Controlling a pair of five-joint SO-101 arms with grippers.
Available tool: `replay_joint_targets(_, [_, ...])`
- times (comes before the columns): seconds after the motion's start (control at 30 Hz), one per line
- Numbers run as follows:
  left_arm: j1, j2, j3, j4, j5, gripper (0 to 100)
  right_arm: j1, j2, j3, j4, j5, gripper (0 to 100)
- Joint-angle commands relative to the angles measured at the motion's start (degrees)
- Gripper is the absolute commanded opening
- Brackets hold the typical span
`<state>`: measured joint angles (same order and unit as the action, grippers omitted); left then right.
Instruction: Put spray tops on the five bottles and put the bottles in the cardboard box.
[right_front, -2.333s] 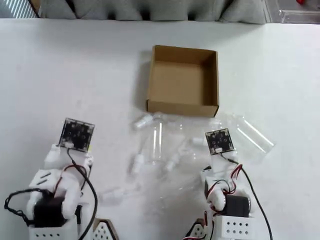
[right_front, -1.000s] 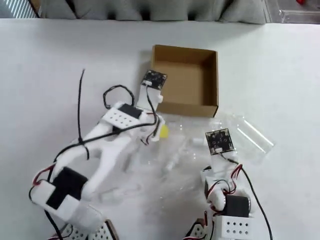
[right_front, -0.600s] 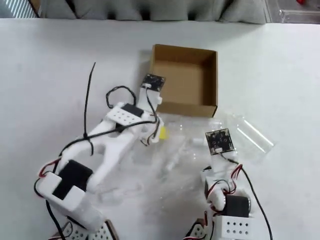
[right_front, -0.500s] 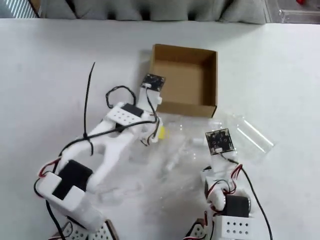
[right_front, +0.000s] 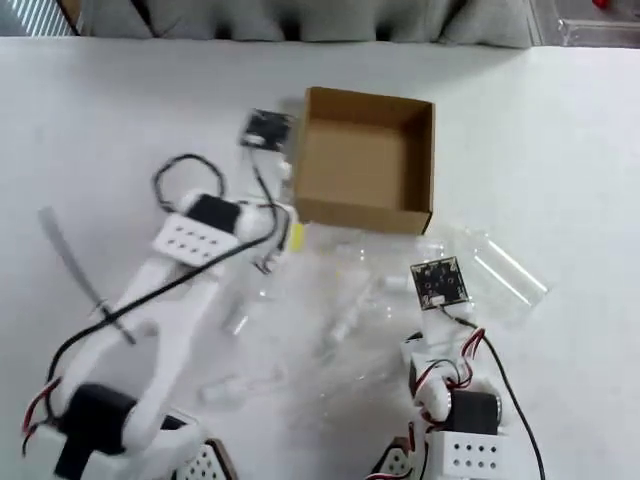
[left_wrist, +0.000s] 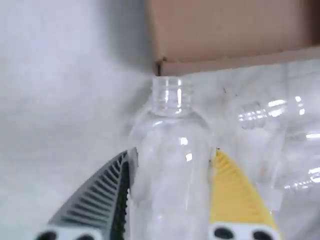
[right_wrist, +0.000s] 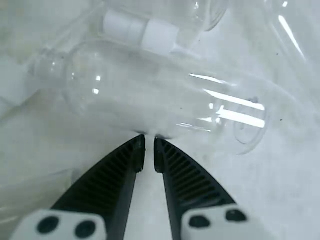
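Left wrist view: open-necked bottle (left_wrist: 171, 127) gripped by the left claw (left_wrist: 172, 154).
The right claw (right_wrist: 149, 141) is seen clenched, empty.

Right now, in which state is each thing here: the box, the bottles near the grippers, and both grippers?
Cardboard box: open, empty.
Held bottle: neck bare, no spray top.
Left gripper: shut on it.
Right gripper: almost shut, holding nothing.
Bottle before the right gripper: lying on its side.
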<state>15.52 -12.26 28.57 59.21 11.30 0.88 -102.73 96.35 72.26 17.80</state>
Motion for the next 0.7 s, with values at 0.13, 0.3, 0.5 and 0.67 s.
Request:
replay_joint_targets(0.13, [-21.4, -17.5, 6.1, 1.3, -0.1, 2, 0.4, -0.6, 0.5, 0.2, 0.0, 1.8])
replay_joint_targets(0.3, [-34.4, -21.1, 10.6, 0.9, 0.0, 2, 2.6, -0.6, -0.2, -5.9, 0.1, 1.8])
replay_joint_targets(0.5, [-44.4, -19.6, 8.4, 0.6, 0.4, 2, 6.0, -0.6, -9.1, -11.1, 15.8, 1.7])
replay_joint_targets(0.67, [-47.3, -13.2, 4.9, -0.5, 0.4, 2, 4.4, -0.4, -19.9, -10.9, 27.3, 1.7])
